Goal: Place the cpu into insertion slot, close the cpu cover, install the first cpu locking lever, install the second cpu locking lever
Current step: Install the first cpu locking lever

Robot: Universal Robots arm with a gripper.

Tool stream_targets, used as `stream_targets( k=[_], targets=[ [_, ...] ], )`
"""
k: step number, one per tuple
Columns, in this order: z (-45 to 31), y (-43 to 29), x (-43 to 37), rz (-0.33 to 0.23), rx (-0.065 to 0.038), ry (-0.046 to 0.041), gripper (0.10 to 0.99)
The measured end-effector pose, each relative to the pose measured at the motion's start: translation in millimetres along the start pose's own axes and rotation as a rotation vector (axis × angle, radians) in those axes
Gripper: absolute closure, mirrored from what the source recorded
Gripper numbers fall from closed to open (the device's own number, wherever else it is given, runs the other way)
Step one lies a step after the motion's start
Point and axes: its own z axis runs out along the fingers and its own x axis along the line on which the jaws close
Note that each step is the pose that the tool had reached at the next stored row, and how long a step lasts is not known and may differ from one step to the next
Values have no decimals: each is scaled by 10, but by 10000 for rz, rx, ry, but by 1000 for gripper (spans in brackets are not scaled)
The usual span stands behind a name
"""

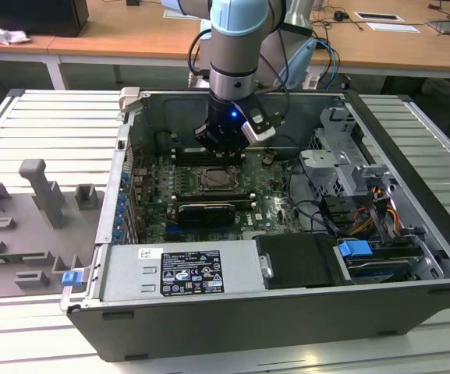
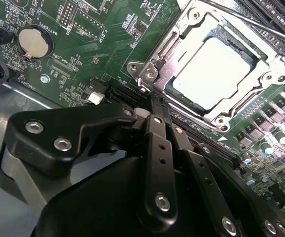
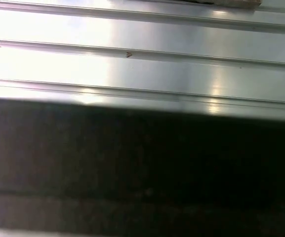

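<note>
In the exterior view my gripper [image 1: 218,152] hangs inside the open computer case, just behind the insertion slot [image 1: 213,181] on the green motherboard. The second wrist view has the cpu [image 2: 214,71], pale silver and square, lying flat in that slot. The silver cpu cover [image 2: 182,27] lies down over the chip's edges. My gripper [image 2: 156,98] is shut, its black fingers [image 2: 158,143] pressed together with nothing visible between them. Their tips sit at the socket's corner. A thin metal lever rod [image 2: 253,22] runs along the socket's far side.
Black memory slots [image 2: 280,15] flank the socket and a coin battery [image 2: 33,42] sits on the board. The case walls, a drive cage [image 1: 338,167] and a power supply [image 1: 182,273] box in the board. Grey fixtures [image 1: 41,195] stand on the ribbed table at the exterior view's left.
</note>
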Motion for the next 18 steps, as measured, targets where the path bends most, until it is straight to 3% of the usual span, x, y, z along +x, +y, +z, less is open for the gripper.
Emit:
stream_targets(
  k=[6,14,16,18],
  targets=[
    [-18,2,-1,0,-19,-2,980],
    [13,-10,-9,0,-20,1,980],
    [16,-10,-10,0,-63,-2,980],
    [17,-9,-11,2,-174,-12,980]
  ],
)
